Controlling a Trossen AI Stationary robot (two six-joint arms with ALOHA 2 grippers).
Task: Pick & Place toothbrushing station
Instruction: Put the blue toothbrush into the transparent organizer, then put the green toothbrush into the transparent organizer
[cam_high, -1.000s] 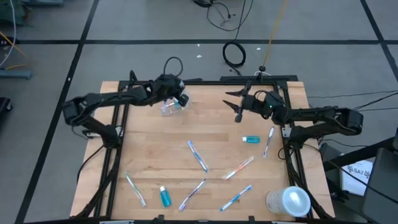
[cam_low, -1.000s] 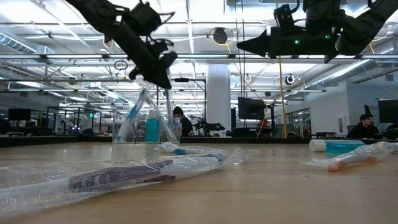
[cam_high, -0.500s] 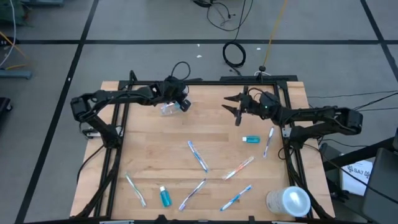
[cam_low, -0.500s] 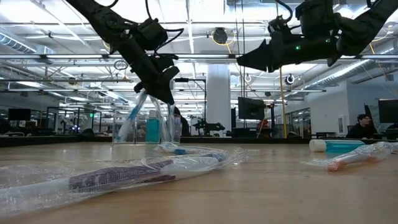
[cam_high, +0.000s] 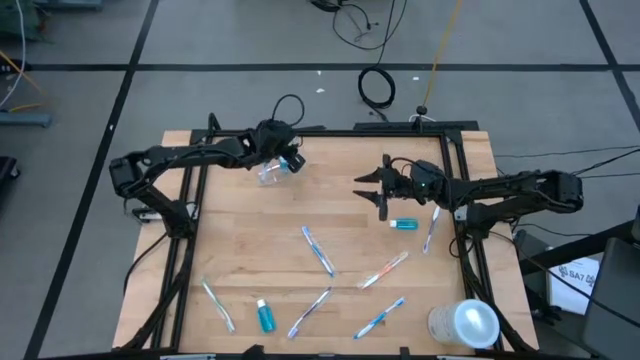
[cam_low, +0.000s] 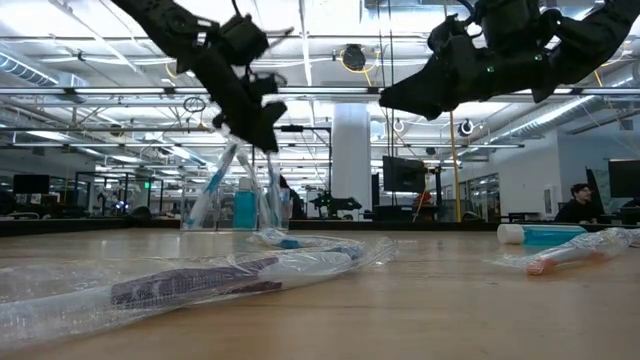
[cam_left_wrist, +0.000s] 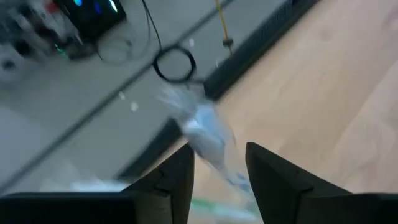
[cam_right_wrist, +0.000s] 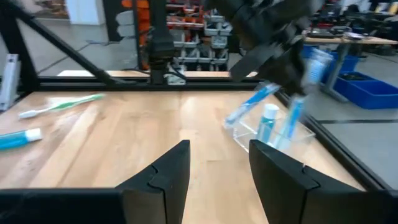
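Observation:
The clear plastic cup (cam_high: 270, 175) stands on its base at the table's far left. It holds upright toothbrushes (cam_low: 218, 180) and a teal toothpaste tube (cam_low: 245, 208). My left gripper (cam_high: 282, 160) hovers open just above the cup, and the top of a wrapped toothbrush (cam_left_wrist: 202, 127) shows beyond its fingers. My right gripper (cam_high: 370, 190) hangs open over the table's middle right, above and left of a toothpaste tube (cam_high: 404, 224) lying flat. Several wrapped toothbrushes, one of them (cam_high: 318, 250), lie flat on the near half.
A second toothpaste tube (cam_high: 265, 316) lies near the front edge. A large whitish cylinder (cam_high: 465, 325) lies at the near right corner. Dark frame rails (cam_high: 190, 215) run along both table sides. Bare wood lies between the cup and the scattered toothbrushes.
My left gripper dipped toward the cup, opened and rose a little, and the toothbrush stays leaning in the cup. My right gripper has moved toward the table's near edge and a little left, tipping its fingers downward while staying open.

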